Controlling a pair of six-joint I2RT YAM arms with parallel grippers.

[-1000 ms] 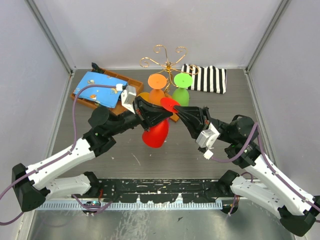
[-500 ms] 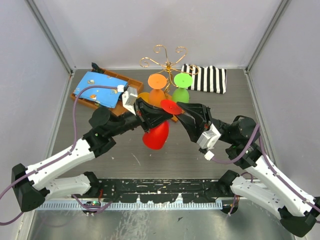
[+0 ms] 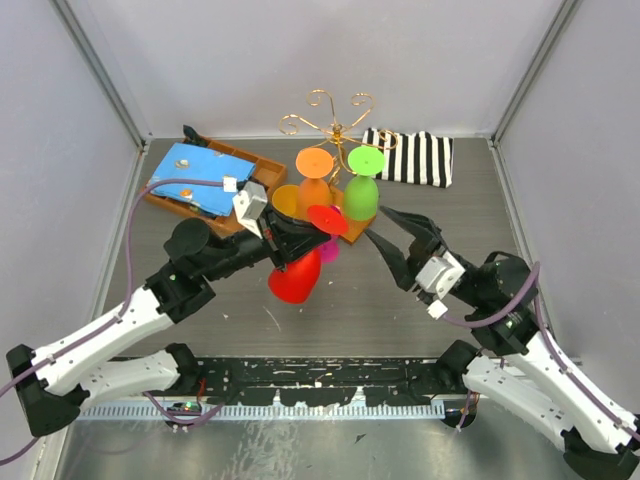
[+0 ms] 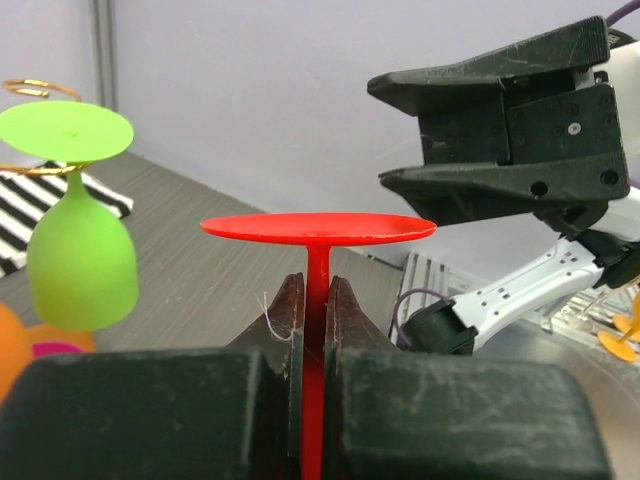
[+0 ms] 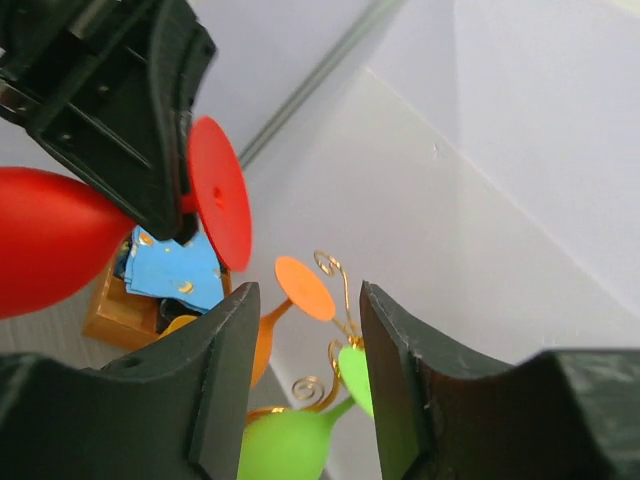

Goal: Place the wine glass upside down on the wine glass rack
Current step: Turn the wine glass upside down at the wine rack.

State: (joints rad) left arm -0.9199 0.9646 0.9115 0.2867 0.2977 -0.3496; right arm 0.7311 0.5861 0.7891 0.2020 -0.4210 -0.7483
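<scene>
A red wine glass point(image 3: 296, 279) hangs foot up and bowl down over the table's middle. My left gripper point(image 3: 300, 243) is shut on its stem point(image 4: 317, 275), just under the flat red foot point(image 4: 318, 228). My right gripper point(image 3: 380, 226) stands open to the right of the glass, apart from it, with nothing between its fingers. The wine glass rack point(image 3: 336, 113), gold wire with scroll arms, stands behind. An orange glass point(image 3: 313, 175) and a green glass point(image 3: 362, 190) hang upside down on it. In the right wrist view the red foot point(image 5: 220, 195) lies left of the open gripper point(image 5: 305, 296).
A wooden tray with blue cloth point(image 3: 200, 178) sits at the back left. A black-and-white striped cloth point(image 3: 415, 157) lies at the back right. A yellow-orange glass point(image 3: 285, 198) and something magenta point(image 3: 330, 251) show by the rack's base. Grey walls close in on both sides.
My right gripper has opened, come off the red glass and drawn back to the right. The left arm has carried the glass slightly left and toward the near edge.
</scene>
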